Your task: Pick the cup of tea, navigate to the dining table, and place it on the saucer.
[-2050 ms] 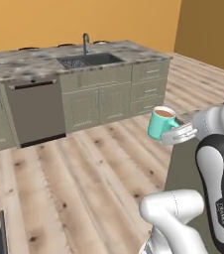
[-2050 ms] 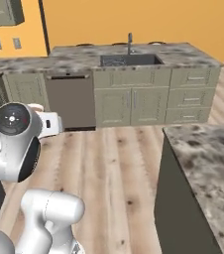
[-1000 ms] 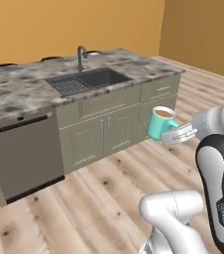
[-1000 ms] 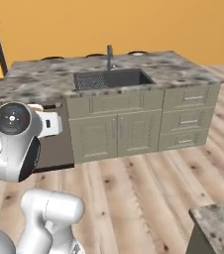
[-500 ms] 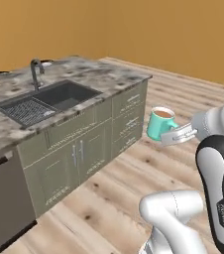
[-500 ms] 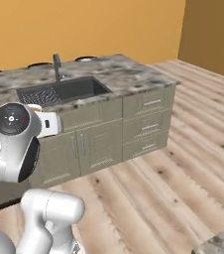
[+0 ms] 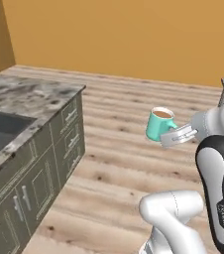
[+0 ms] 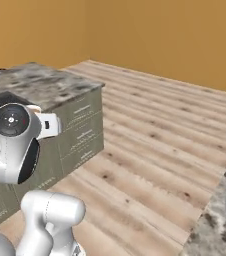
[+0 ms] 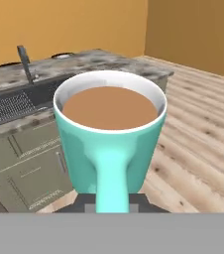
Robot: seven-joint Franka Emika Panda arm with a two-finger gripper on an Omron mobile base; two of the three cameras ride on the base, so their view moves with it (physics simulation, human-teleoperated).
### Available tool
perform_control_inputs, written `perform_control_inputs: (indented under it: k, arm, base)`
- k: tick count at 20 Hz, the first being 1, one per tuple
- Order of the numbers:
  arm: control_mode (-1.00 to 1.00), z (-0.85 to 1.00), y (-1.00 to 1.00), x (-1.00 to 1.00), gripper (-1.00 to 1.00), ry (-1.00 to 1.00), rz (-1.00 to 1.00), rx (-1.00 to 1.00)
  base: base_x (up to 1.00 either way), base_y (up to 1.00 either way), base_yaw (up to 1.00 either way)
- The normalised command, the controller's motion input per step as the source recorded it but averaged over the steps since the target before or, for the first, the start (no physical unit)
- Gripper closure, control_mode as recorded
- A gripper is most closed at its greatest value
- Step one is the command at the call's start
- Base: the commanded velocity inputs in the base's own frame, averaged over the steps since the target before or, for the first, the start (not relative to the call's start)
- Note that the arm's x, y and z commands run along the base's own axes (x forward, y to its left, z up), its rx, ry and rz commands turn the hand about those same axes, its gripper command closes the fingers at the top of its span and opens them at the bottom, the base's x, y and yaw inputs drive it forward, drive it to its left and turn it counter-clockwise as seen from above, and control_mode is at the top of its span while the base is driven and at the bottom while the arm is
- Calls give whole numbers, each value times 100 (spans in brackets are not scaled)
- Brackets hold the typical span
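With the tool (image 7: pixel 179 137) clenched on the handle of the cup of tea (image 7: pixel 159 124), the base has swung right past the sink desk's (image 7: pixel 32 94) corner, so carrying continues, saucer unseen.

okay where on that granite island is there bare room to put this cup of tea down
The granite island looks bare from its corner by the wood floor back to the inset sink, which takes the stretch beside the faucet. The claw holds the cup of tea over open floor.
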Motion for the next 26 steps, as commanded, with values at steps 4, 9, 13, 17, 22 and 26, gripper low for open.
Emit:
perform_control_inputs:
  k: [4, 9, 13, 17, 22, 26]
  arm:
    - [100, 0, 0, 0, 100, 0, 0, 0]
    - [100, 0, 0, 0, 100, 0, 0, 0]
    - [100, 0, 0, 0, 100, 0, 0, 0]
    - [100, 0, 0, 0, 100, 0, 0, 0]
    - [100, 0, 0, 0, 100, 0, 0, 0]
    - [100, 0, 0, 0, 100, 0, 0, 0]
  base:
    - [96, 12, -55]
    - [100, 53, -38]
    - [100, 29, -28]
    - [100, 0, -2]
    - [100, -2, 2]
    - [100, 0, 8]
